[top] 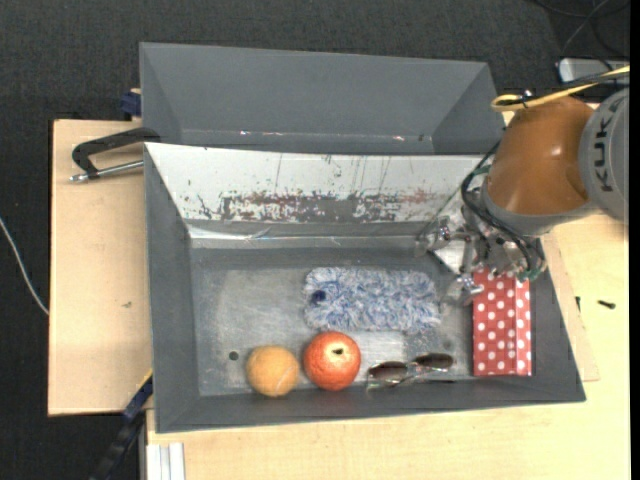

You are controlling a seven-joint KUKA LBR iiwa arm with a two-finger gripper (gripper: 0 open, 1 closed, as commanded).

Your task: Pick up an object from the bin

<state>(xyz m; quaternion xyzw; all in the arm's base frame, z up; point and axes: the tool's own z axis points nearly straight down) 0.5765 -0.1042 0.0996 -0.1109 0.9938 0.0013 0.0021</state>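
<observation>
Grey metal bin (350,414) with sloping walls, seen from above. Along the lower edge of its floor, just inside the near wall, a row runs from left to right: a round orange fruit (272,370) touching a red apple with a yellowish patch at the stem (332,360), then a pair of dark-lensed sunglasses (410,370) lying flat. At the lower right, a flat rectangular red package with white polka dots (502,330) lies lengthwise close beside the right wall, its lower end near the sunglasses. Above the apple, at the centre of the floor, lies a fluffy blue-and-white chenille cloth (372,300), apart from the fruit row and just left of the package. The left part of the floor and the strip below the scratched far wall are bare, giving open room there; the right side is crowded. The gripper (478,260) sits at the upper end of the polka-dot package, right of centre in the frame; whether it is spread or pressed together, or touches the package, cannot be told. Behind it, the arm's orange cover (535,163) rises over the bin's upper right rim.
</observation>
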